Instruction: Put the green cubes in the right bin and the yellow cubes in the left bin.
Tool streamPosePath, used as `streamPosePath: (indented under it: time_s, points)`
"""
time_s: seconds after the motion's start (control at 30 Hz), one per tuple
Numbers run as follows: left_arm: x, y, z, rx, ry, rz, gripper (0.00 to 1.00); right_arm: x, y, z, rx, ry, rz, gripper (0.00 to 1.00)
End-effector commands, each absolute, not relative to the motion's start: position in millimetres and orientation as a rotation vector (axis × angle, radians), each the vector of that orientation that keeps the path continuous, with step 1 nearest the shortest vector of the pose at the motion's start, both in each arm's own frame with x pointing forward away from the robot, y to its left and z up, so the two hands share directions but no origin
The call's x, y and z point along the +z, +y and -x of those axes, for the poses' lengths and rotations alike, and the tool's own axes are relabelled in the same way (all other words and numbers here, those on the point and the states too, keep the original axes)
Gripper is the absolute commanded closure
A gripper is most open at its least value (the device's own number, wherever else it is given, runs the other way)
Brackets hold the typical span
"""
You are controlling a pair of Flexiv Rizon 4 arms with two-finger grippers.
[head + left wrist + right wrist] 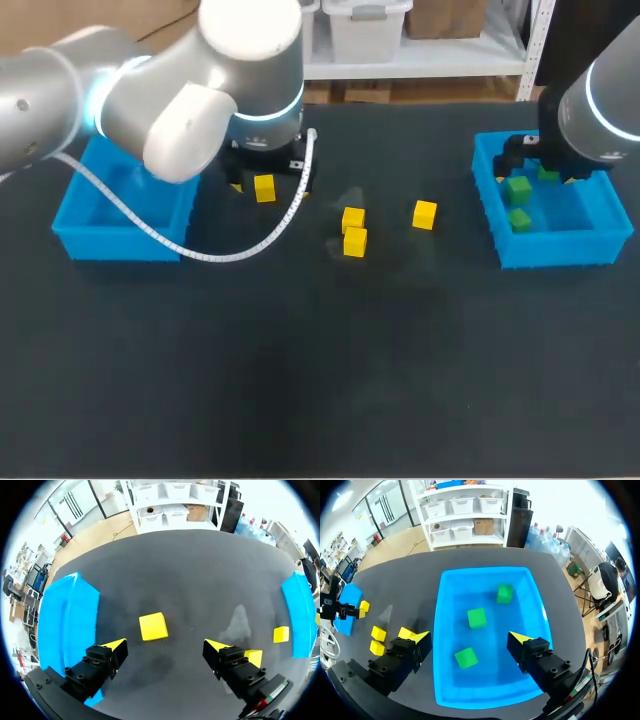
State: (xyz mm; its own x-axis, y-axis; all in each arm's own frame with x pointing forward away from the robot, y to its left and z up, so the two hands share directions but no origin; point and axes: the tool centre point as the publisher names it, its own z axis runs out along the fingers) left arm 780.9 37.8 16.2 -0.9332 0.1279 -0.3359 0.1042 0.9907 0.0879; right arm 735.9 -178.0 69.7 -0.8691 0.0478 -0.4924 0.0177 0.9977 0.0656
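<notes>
**Yellow cubes [352,218] all unbinned; one lined up for the left gripper [165,647]**

Four are seen on the table [300,380], between the left bin [115,245] and the right bin [560,250]. None is seen in the visible part of the left bin. Three green cubes [477,618] lie inside the right bin. The right gripper [469,639] is held above them with its fingers spread and nothing between them.

The left gripper is held low over the table, just beside the left bin, with its fingers spread wide. One yellow cube [153,626] lies just ahead of the gap between the fingers. It is untouched and turned slightly out of square with them.

The step in hand is judged to be the pick of this cube, and several faults can be foreseen:

- **Missed grasp:** if the fingers are closed without being brought forward, the cube may be missed. It may also be caught only by its near edge and dropped on the way.
- **Skewed cube:** it may be twisted or squeezed out as the fingers meet its corners.
- **Bin wall:** it stands close to one finger, so the bin may be struck or shoved during the carry.
- **White cable [250,245]:** it is looped from the left arm low over the table and could be dragged through the cubes.
- **Touching pair [355,241]:** two cubes in the middle are touching, so both may be disturbed when one is taken.
</notes>
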Motion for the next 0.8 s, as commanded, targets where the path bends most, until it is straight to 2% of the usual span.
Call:
streamPosePath:
  time_s: [0.03,0.57,0.8]
  points:
    - [18.2,42.2,-775.0,0.121,2.744,-0.113,0.00,68.4,-178.5,-732.1,0.076,2.548,-0.051,0.00]
    - [20.8,44.8,-776.8,0.113,2.760,-0.074,0.00,68.4,-178.5,-732.1,0.076,2.548,-0.051,0.00]
    - [4.3,59.3,-795.6,0.184,2.745,0.084,0.00,68.4,-178.5,-732.1,0.076,2.548,-0.051,0.00]
